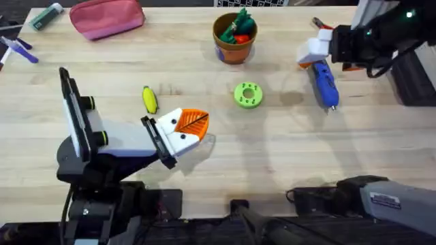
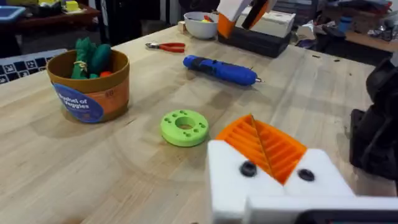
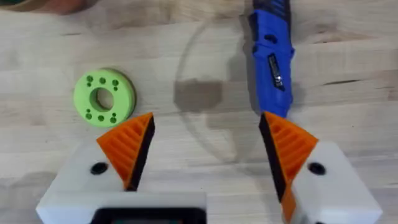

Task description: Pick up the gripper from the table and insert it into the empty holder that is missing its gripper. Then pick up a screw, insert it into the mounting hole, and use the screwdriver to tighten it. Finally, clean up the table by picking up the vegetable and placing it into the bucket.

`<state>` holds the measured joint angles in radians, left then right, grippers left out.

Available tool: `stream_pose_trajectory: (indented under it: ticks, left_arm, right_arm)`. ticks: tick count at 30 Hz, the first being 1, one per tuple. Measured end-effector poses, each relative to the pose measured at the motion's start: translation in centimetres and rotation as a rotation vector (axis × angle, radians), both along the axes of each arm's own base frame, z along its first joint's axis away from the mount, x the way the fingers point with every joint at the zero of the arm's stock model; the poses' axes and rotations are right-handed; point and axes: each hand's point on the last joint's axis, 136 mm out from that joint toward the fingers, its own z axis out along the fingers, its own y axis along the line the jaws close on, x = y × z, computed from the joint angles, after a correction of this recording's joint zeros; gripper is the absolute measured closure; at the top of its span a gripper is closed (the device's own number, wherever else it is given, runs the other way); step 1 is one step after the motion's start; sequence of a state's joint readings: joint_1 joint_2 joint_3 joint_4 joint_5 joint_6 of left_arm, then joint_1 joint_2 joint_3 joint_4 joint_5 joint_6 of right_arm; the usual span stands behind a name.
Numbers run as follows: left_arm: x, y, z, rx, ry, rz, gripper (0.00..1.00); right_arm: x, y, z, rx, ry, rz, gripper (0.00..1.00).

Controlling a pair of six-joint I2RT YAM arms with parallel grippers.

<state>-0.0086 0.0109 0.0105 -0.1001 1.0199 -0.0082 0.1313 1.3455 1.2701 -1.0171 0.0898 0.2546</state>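
The left pincer rests low over the wooden table, just left of centre in the overhead view, its white mounts carrying orange ribbed pads that lie pressed together with nothing between them. Its own wrist view shows the pads meeting in a single orange wedge above two dark screw heads.

The right pincer hangs at the far right of the table, over the rear end of the blue screwdriver. Its two orange pads stand spread wide apart, gripping nothing, and the screwdriver lies on the table beyond the right-hand pad, its body running away from the fingers.

The lime-green disc sits flat near the table's middle, between the left pincer and the screwdriver, apart from both. In the left wrist view the disc lies just beyond the closed pads.

The yellow toy vegetable with its green end lies on the bare table just left of the left pincer, not touching it. The bucket stands upright at the far centre, holding green and red toy vegetables; its label shows in the left wrist view. Red-handled pliers lie beyond the screwdriver, and a white bowl stands farther back. A pink pouch lies at the far left. I cannot tell where the loose orange tip or a screw is.
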Motion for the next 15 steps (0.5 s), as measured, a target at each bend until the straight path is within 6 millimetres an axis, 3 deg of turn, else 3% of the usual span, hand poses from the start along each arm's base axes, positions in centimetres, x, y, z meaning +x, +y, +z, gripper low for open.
stream_pose_trajectory:
  ticks: [10,15]
  left_arm:
    - [0.0,0.0,0.0,0.0,0.0,0.0,0.987]
    - [0.0,0.0,0.0,0.0,0.0,0.0,0.987]
  right_arm:
    - [2.0,-4.0,0.6,-0.034,-0.069,-0.049,0.01]
    - [3.7,-5.7,-0.4,-0.083,-0.076,-0.002,0.01]
